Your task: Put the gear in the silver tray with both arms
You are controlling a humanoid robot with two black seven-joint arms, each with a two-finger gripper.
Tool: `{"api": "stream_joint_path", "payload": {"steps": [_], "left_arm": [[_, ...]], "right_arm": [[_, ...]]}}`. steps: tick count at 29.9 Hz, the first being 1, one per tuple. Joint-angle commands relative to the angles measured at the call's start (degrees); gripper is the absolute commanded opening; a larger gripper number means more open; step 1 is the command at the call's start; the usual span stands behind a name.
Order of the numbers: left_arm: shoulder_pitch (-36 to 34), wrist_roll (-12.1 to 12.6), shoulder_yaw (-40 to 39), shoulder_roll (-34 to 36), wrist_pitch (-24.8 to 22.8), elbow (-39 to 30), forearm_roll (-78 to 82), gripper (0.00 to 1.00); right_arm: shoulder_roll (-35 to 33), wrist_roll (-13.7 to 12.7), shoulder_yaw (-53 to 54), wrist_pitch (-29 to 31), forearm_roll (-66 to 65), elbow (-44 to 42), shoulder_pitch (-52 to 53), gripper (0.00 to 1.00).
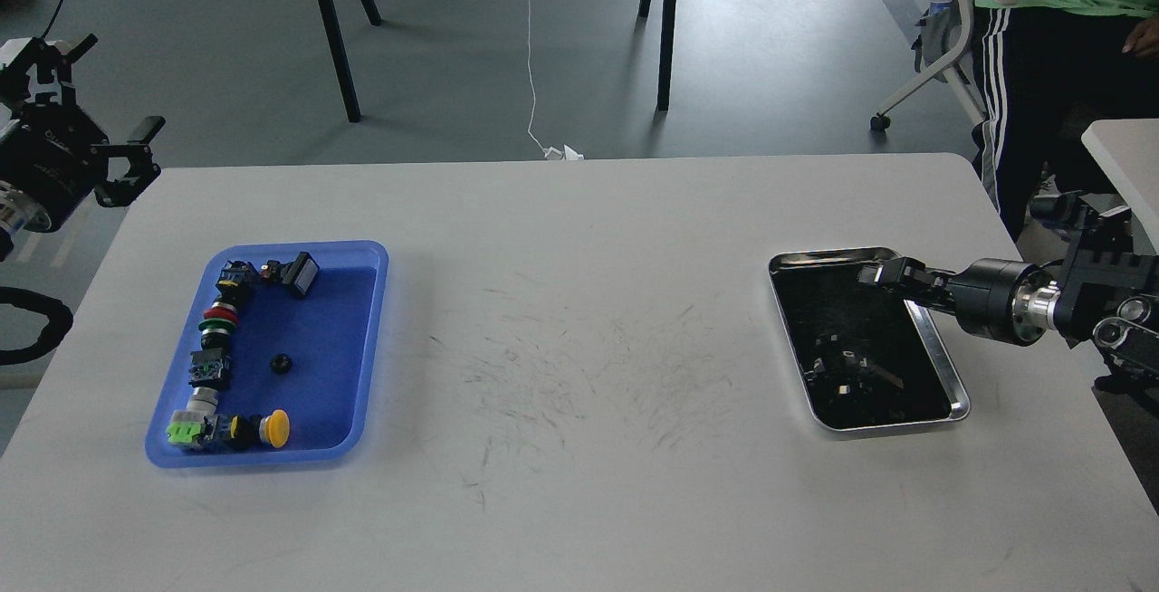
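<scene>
The silver tray (942, 366) lies on the right side of the white table, and its dark bottom mirrors my right arm. My right gripper (871, 275) reaches in from the right, low over the tray's back right part. Its dark fingers cannot be told apart, and I see nothing held. A small black gear-like part (281, 363) lies loose in the middle of the blue tray (362, 338) on the left. My left gripper (110, 87) is open and empty, raised beyond the table's back left corner, far from the blue tray.
Several push buttons and switches line the blue tray's left and front sides, among them a yellow one (274, 427). A person (1068, 4) in a green shirt stands at the back right. Black stand legs (330, 31) rise behind the table.
</scene>
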Motion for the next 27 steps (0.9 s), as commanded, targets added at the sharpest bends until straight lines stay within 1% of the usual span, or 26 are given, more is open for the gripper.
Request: {"api": "stream_joint_path", "payload": {"steps": [1, 7, 11, 16, 17, 19, 20, 22, 23, 26, 27], "left_arm": [[0.01, -0.09, 0.00, 0.32, -0.03, -0.08, -0.02, 0.99], [0.01, -0.09, 0.00, 0.41, -0.03, -0.08, -0.02, 0.99], [0.01, -0.18, 0.00, 0.41, 0.06, -0.08, -0.02, 0.99], [0.01, -0.09, 0.00, 0.50, 0.06, -0.08, -0.02, 0.99], [0.01, -0.09, 0.00, 0.50, 0.06, -0.08, -0.02, 0.99], [0.01, -0.18, -0.09, 0.59, 0.06, -0.08, -0.02, 0.99], [0.01, -0.09, 0.00, 0.67, 0.06, -0.08, -0.02, 0.99], [0.01, -0.09, 0.00, 0.67, 0.06, -0.08, -0.02, 0.99], [0.01, -0.09, 0.00, 0.67, 0.06, -0.08, -0.02, 0.99], [0.01, -0.09, 0.00, 0.67, 0.06, -0.08, -0.02, 0.99], [0.01, -0.09, 0.00, 0.67, 0.06, -0.08, -0.02, 0.99]], "right_arm": [[1.64, -0.05, 0.40, -0.12, 2.51, -2.61, -0.41, 0.03], [2.52, -0.05, 0.49, -0.38, 3.57, -4.46, -2.25, 0.03], [3.40, -0.05, 0.32, -0.64, 3.58, -4.02, -2.25, 0.04], [3.93, -0.05, -0.38, -0.56, 3.40, -4.37, -2.25, 0.12], [3.93, 0.04, -0.47, -0.47, 3.40, -4.20, -2.25, 0.14], [3.93, 0.04, -0.39, -0.47, 3.40, -3.93, -2.17, 0.29], [3.93, 0.04, -0.47, -0.47, 3.40, -3.93, -2.17, 0.32], [3.84, 0.22, -0.65, -0.21, 3.40, -3.84, -2.25, 0.33], [3.84, 0.30, -0.74, 0.06, 3.31, -3.50, -2.25, 0.35], [3.49, 0.39, -0.82, 0.06, 3.22, -3.58, -1.90, 0.51], [3.40, 0.39, -0.82, 0.06, 3.22, -3.58, -1.73, 0.53]]}}
